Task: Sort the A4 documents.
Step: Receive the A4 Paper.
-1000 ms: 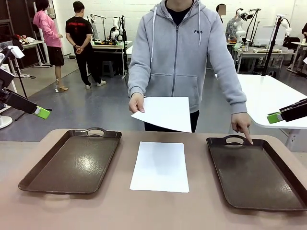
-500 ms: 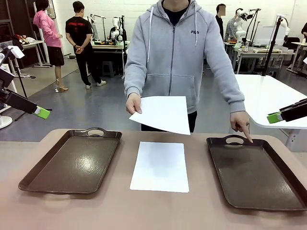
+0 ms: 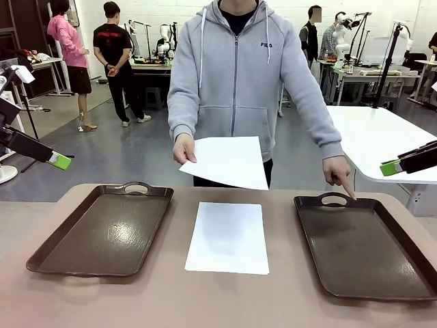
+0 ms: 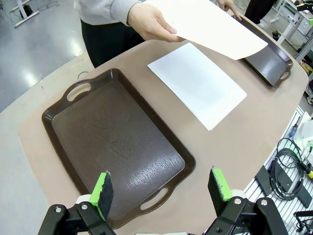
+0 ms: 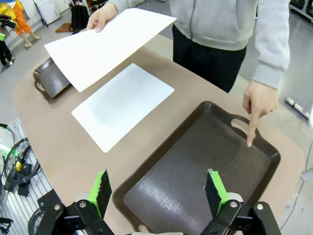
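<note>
Two hands of ours gape empty: left hand (image 4: 161, 187) facing the left tray (image 4: 112, 132), right hand (image 5: 158, 189) facing the right tray (image 5: 195, 166). Two A4 documents: one sheet (image 3: 229, 237) on the bench (image 3: 205, 301) between the trays, the other sheet (image 3: 225, 160) held by the person (image 3: 235, 82).

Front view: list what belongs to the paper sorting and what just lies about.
Job: thin white A4 paper sheet flat on the beige table; second white A4 sheet in the person's hand; left dark brown handled tray; right dark brown handled tray, pointed at by the person's other hand.
Lying about: white rectangular side table; black cables beside the table.
</note>
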`<action>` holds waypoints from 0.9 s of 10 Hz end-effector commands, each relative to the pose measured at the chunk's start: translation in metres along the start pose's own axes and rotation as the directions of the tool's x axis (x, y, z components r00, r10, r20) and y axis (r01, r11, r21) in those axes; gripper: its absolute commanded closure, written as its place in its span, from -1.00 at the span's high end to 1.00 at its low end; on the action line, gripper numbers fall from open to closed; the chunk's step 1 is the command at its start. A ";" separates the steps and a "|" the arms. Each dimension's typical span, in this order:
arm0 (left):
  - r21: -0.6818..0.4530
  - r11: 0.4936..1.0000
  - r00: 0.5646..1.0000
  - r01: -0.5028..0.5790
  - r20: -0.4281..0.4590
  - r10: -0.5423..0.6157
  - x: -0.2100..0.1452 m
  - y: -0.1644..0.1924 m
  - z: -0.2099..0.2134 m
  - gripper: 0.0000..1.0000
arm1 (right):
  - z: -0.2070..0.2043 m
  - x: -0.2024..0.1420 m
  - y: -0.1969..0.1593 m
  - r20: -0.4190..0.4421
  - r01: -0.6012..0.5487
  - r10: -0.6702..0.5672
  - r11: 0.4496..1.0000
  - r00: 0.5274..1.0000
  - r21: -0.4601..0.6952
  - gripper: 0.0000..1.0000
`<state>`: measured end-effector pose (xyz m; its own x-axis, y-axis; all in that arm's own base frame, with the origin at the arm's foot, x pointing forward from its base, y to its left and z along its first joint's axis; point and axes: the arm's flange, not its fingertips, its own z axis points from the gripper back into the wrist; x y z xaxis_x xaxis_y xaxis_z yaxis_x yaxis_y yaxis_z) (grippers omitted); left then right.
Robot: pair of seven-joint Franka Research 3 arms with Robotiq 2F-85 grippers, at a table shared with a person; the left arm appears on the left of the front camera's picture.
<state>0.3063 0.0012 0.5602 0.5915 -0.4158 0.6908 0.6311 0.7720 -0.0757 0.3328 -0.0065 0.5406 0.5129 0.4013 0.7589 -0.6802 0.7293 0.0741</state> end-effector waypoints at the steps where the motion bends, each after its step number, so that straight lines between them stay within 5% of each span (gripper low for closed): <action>1: 0.002 1.000 1.000 -0.001 0.001 0.001 0.000 0.000 0.000 1.00 | -0.016 0.010 -0.001 -0.030 0.048 -0.047 0.998 0.998 0.029 1.00; 5: 0.002 1.000 1.000 -0.001 0.001 0.001 0.000 0.000 0.000 1.00 | -0.076 0.054 -0.017 -0.101 0.246 -0.231 0.951 0.968 0.185 1.00; 9: 0.002 1.000 1.000 -0.001 0.001 0.001 0.000 0.000 0.000 1.00 | -0.164 0.077 -0.023 -0.195 0.452 -0.408 0.821 0.892 0.349 1.00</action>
<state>0.3058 0.0016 0.5609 0.5901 -0.4147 0.6927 0.6311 0.7720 -0.0756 0.4500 0.0912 0.5005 0.8187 0.1779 0.5459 -0.5286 0.6046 0.5958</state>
